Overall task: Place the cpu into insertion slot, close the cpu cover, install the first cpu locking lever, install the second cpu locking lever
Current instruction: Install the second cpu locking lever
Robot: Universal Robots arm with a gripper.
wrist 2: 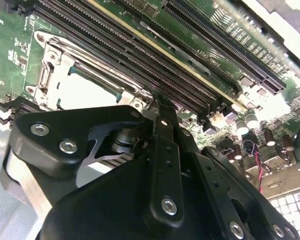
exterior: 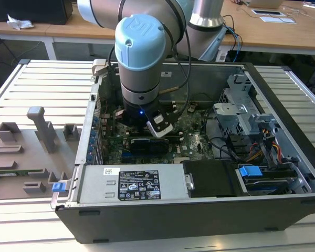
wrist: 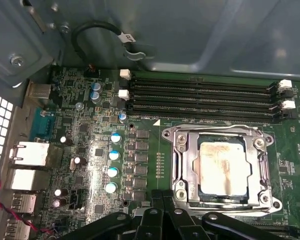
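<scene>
The cpu (wrist: 222,167), a pale silver square, lies in the insertion slot (wrist: 182,150) on the green motherboard (wrist: 90,135). The silvery cpu cover (wrist: 255,165) lies flat around it, its window framing the chip. In the second wrist view the cpu (wrist 2: 87,92) and the slot rim (wrist 2: 45,65) show just beyond my gripper (wrist 2: 155,105). My gripper (wrist: 162,196) is shut with nothing seen between its fingers, and its tips sit at the socket's near edge. In the exterior view my arm (exterior: 142,63) reaches down into the open computer case.
Long black memory slots (wrist: 200,97) run beside the socket, below the grey case wall (wrist: 215,35). Capacitors (wrist: 112,160) stand beside the socket, and a black cable (wrist: 90,35) loops on the wall. A power supply (exterior: 131,184), a drive cage (exterior: 241,118) and a grey fixture tray (exterior: 26,152) surround the work area.
</scene>
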